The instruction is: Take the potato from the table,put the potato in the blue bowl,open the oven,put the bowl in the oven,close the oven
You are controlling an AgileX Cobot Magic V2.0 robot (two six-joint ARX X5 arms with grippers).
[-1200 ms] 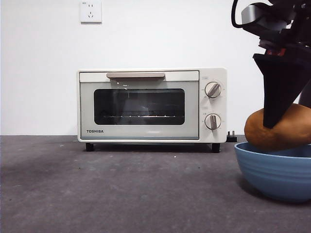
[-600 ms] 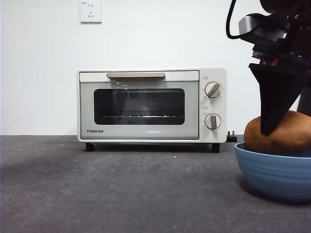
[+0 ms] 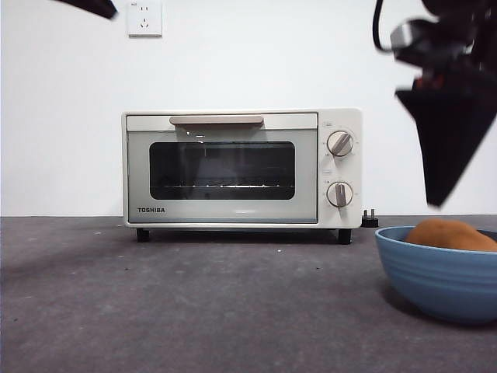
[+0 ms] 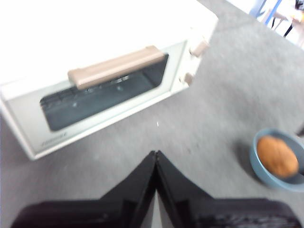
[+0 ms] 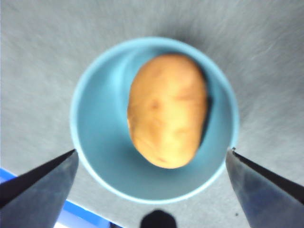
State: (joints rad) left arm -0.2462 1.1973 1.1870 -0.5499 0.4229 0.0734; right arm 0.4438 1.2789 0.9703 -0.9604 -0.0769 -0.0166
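Note:
The orange-tan potato (image 3: 450, 233) (image 5: 166, 109) lies inside the blue bowl (image 3: 435, 280) (image 5: 97, 133) at the right of the table (image 3: 194, 303). Straight above it hangs my right gripper (image 3: 437, 198) (image 5: 152, 152), open and holding nothing, its jaws spread wider than the potato. The cream Toshiba oven (image 3: 233, 167) (image 4: 33, 137) stands at the back with its door closed and its beige handle (image 4: 116, 66) on top of the door. My left gripper (image 4: 155, 154) is shut and empty, high over the table in front of the oven; it shows as a black tip (image 3: 89, 6). The left wrist view also catches the potato (image 4: 277, 155) in the bowl (image 4: 257, 159).
Two round knobs (image 3: 340, 144) sit on the oven's right side. A plug (image 3: 371, 217) lies beside the oven and a wall socket (image 3: 145, 17) is above it. A blue strip (image 5: 78, 213) shows near the table edge by the bowl.
My right gripper let go of the potato. The potato sank down into the bowl. A black arm tip came into the front view's top left corner.

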